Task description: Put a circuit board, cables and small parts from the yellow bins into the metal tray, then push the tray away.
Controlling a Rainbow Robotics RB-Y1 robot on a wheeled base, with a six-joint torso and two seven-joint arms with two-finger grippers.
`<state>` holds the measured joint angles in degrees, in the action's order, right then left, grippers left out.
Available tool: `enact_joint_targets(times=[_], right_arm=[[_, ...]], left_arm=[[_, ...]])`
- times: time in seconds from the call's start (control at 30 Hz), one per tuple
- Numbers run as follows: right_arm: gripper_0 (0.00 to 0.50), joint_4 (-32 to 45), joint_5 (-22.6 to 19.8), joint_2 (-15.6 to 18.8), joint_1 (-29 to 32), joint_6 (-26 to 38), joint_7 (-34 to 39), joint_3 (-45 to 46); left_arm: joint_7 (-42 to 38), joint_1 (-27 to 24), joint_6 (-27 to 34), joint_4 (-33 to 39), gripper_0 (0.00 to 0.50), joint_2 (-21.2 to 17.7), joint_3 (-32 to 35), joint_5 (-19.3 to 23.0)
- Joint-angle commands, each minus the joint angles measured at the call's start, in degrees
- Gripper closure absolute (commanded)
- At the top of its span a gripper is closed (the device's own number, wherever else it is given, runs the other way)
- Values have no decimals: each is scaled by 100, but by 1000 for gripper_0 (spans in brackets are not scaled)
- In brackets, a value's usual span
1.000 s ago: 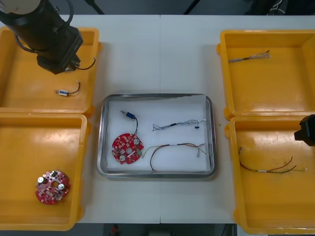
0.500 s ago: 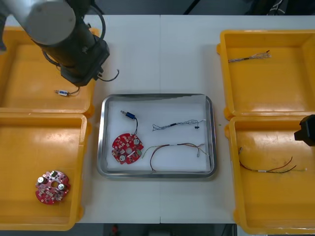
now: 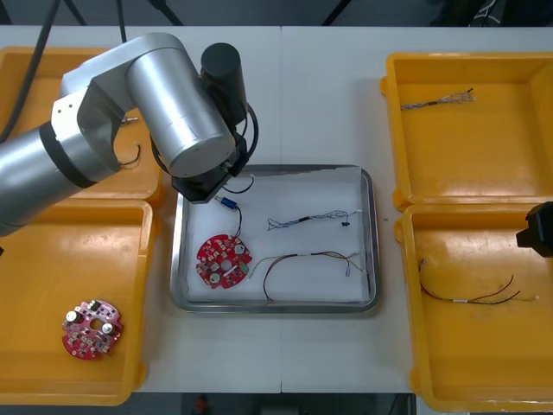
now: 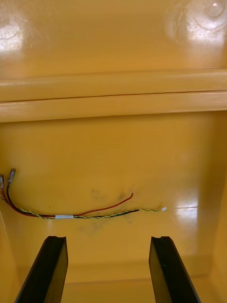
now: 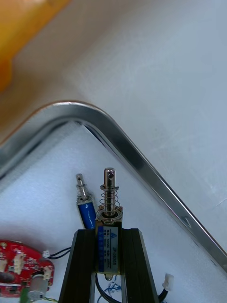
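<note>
Above the far-left corner of the metal tray (image 5: 124,142), our left gripper (image 5: 108,233) holds a small metal part (image 5: 109,213), fingers clamped on its body, which we judge light and rigid, clear of its springy plunger.

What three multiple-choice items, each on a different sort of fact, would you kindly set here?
1. Where is the left tool? A) over the far left corner of the metal tray; B) over a right-hand bin; C) off the table.
2. How many circuit boards lie in the tray? A) none; B) one; C) three.
3. The right tool is: A) shut on a cable; B) shut on nothing; C) open.
1 A: the tray's rim curves beyond the small metal part it clamps. 2 B: one red board lies inside. 3 C: its fingers stand apart over a yellow bin.
</note>
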<state>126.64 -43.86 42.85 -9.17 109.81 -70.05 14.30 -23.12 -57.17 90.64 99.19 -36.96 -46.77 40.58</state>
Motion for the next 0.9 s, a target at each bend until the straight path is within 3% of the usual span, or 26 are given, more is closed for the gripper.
enact_joint_targets(times=[0.03, 0.27, 0.7, 0.8, 0.9], right_arm=[[0, 151, 35, -32, 55, 19, 149, 178], [0, 151, 35, -32, 55, 19, 149, 178], [0, 151, 35, -32, 55, 19, 149, 178], [0, 151, 35, -32, 55, 19, 149, 178], [0, 151, 35, -32, 55, 19, 149, 178]], left_arm=[[-228, 13, -90, -339, 500, 655, -52, -384], [-237, 13, -248, -735, 500, 997, -359, -710], [-228, 92, -283, -928, 495, 1138, -667, -745], [-219, 92, -283, -919, 464, 1138, -667, -745], [-211, 92, -283, -919, 360, 1129, -667, -754]])
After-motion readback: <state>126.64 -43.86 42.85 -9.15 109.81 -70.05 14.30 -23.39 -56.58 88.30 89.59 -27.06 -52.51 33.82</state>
